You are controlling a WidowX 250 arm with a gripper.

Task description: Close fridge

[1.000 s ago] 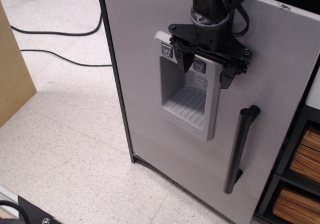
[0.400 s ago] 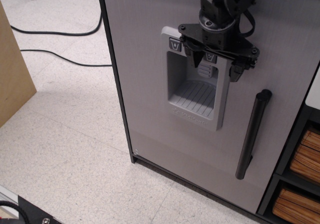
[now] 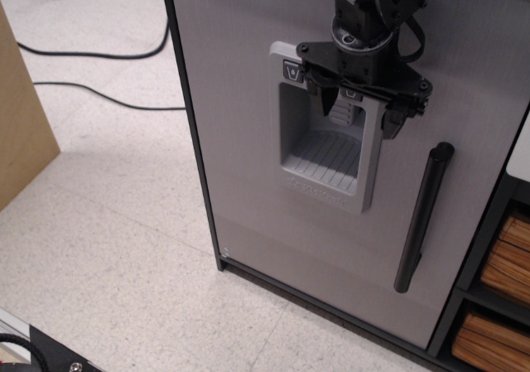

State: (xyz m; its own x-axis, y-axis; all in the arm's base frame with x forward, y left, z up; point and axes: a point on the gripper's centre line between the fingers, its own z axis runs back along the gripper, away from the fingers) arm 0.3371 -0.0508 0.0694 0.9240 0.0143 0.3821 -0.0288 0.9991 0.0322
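The fridge door point(image 3: 248, 123) is light grey and fills the middle of the view, lying flush with the cabinet. Its recessed dispenser panel point(image 3: 327, 152) sits at centre. The black bar handle point(image 3: 422, 217) runs down the right side. My black gripper point(image 3: 358, 112) is at the top of the dispenser panel, against the door, with its fingers point(image 3: 323, 100) spread apart and the panel's right rim between them. The fridge's interior is hidden behind the door.
A shelving unit with tan boxes point(image 3: 497, 297) stands at the right edge. Black cables point(image 3: 91, 55) lie on the white tiled floor at the upper left. A tan board point(image 3: 21, 132) stands at the left edge. A black object point(image 3: 50, 351) is at the bottom left.
The door has swung shut to the right: the handle and the dispenser panel shifted right and the door's edge closed against the cabinet. My gripper moved right with it.
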